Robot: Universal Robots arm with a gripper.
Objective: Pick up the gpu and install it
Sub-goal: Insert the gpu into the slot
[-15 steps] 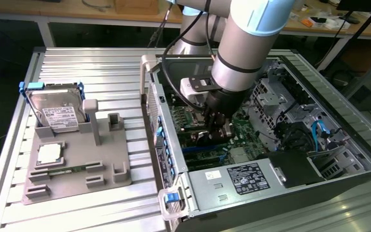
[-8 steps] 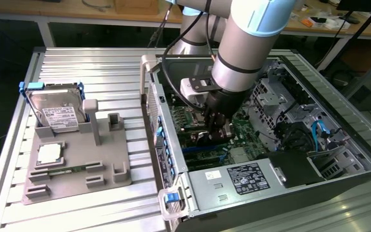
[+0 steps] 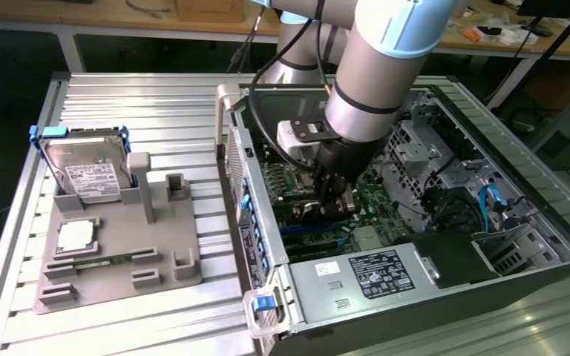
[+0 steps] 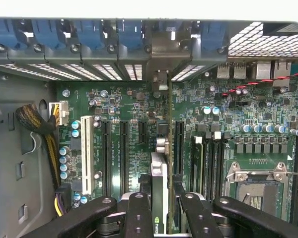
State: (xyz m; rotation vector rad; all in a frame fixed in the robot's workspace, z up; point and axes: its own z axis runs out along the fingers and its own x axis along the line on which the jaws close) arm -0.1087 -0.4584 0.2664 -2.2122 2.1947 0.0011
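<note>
The gpu (image 4: 159,198) — a thin flat dark card seen edge-on in the wrist view, with a pale edge strip and a small green logo near the fingers — stands upright over the green motherboard (image 4: 268,114), pinched between the black fingers (image 4: 139,213) of the gripper (image 4: 161,210), one on each face. Its far end lines up with a silvery bracket (image 4: 160,79) at the case's rear slot wall, between two long black expansion slots (image 4: 124,153); whether the card is seated in a slot cannot be told.

In the exterior view the gripper (image 3: 329,200) sits at centre frame, reaching down into the open black-and-grey computer case (image 3: 522,222) on the silver-grey robot arm (image 3: 384,67). The card itself is hard to make out there behind the fingers.

Further out, lower centre of the exterior view: the grey power supply box with a white label (image 3: 364,278). At the left of the frame, a grey moulded parts holder (image 3: 156,245) rests on the ribbed aluminium counter (image 3: 127,96) — it carries a silver hard drive in a blue frame (image 3: 85,174), a square silver processor chip (image 3: 75,236) and a small green memory stick (image 3: 97,261).
</note>
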